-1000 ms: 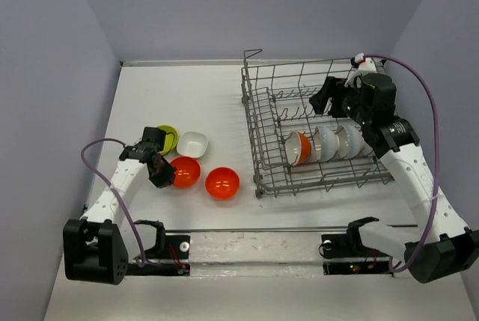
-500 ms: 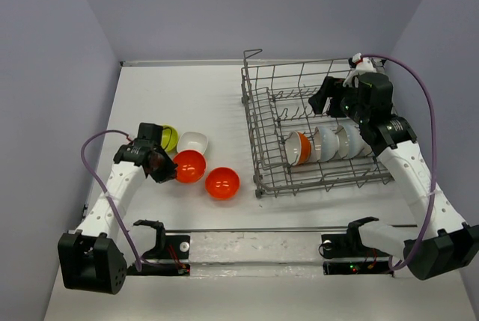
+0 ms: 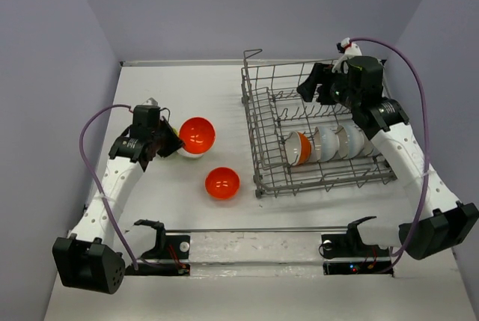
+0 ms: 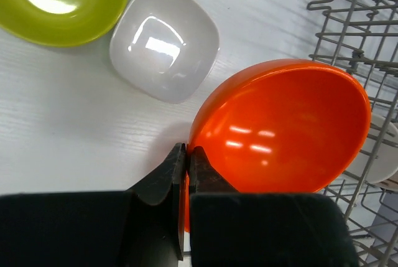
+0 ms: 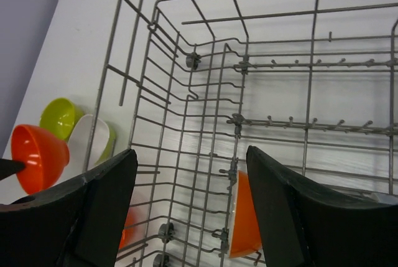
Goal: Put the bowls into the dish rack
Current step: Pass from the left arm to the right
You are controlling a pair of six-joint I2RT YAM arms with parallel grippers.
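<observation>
White tabletop (image 3: pixel 172 96) with pale violet walls, seen from above; both arm bases at the near edge.

**Left side.** The left gripper (image 4: pixel 186 155) is clamped on the rim of an orange bowl (image 4: pixel 280 130), one finger inside the wall and one outside. The bowl hangs out beyond the fingertips with its hollow turned toward the wrist camera. A shadow beneath it suggests it is clear of the table. A white bowl (image 4: pixel 165 40) and a green bowl (image 4: pixel 59 2) sit on the table just beside it. A second orange bowl (image 3: pixel 222 183) lies apart, nearer the arm bases.

**Right side.** The rack (image 3: pixel 258 179) stands to the right of the held bowl, with its long axis running roughly left to right. The racked bowls (image 3: pixel 327 143) stand on edge in its near row. The leftmost of them is orange, and bare tines show between it and the rack's left wall.

**Right arm.** The right gripper (image 3: pixel 314 89) hangs over the rack's far side with its jaws spread wide and nothing between them.

**Governing relation.** The rack lies to the right of the left gripper, on the side toward which the held bowl already projects. The left arm is nearer to every loose bowl. The coming move is probably a handover to the right gripper. The bowl would then need tipping on edge to match the racked row.
</observation>
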